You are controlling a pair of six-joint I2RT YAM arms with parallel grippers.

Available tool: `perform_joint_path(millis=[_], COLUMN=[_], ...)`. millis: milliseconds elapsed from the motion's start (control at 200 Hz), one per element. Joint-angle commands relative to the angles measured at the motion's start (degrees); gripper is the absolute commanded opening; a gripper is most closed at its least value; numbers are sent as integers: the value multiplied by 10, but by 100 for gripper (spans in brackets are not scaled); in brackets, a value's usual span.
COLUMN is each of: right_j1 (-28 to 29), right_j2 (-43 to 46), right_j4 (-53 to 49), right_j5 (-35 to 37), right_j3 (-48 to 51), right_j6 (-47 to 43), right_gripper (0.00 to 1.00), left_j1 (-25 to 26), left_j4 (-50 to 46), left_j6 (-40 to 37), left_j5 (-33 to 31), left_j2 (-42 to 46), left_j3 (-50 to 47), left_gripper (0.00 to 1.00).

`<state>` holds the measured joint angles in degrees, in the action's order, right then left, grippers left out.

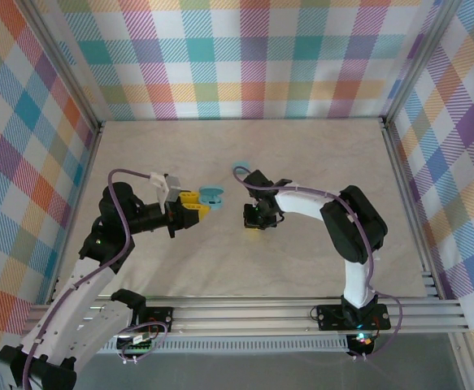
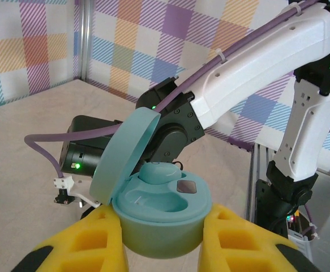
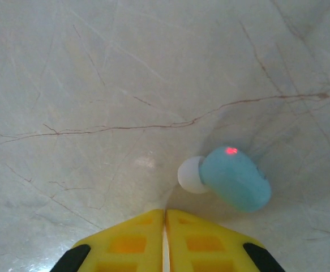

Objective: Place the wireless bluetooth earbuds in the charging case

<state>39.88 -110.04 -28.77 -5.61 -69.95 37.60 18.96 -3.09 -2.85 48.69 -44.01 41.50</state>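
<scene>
One earbud (image 2: pixel 159 171) is sitting in the charging case (image 2: pixel 162 226), another earbud (image 3: pixel 232 178) lying right of it on the table (image 3: pixel 97 85).

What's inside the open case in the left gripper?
One earbud sits seated at the back of the case; the near well is empty. The left gripper covers the case's lower sides.
</scene>
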Motion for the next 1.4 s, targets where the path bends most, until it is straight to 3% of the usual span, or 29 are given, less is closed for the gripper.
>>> perform_joint_path(millis=[0, 660, 1015, 1220, 1255, 1305, 1395], right_j1=[-4, -29, -29, -27, -27, -26, -20], right_j2=[2, -42, 25, 18, 15, 10, 12], right_j4=[-42, -95, -111, -131, -139, -152, -145], right_j5=[61, 124, 109, 107, 108, 116, 128], right_j3=[-10, -110, -90, -120, -125, -132, -121], right_j6=[-23, -96, -88, -83, -77, -59, -27], right_gripper=[11, 6, 6, 19, 22, 36, 40], left_j1=[-6, -6, -6, -6, -6, -6, -6], left_j4=[-10, -1, -8, -11, -12, -13, -12], left_j6=[-14, -4, -10, -13, -13, -13, -14], left_j5=[-1, -1, -2, -2, -2, -3, -3], left_j2=[12, 23, 33, 35, 36, 36, 36], left_j3=[0, -8, -11, -8, -9, -9, -9], left_gripper=[0, 0, 0, 0, 0, 0, 0])
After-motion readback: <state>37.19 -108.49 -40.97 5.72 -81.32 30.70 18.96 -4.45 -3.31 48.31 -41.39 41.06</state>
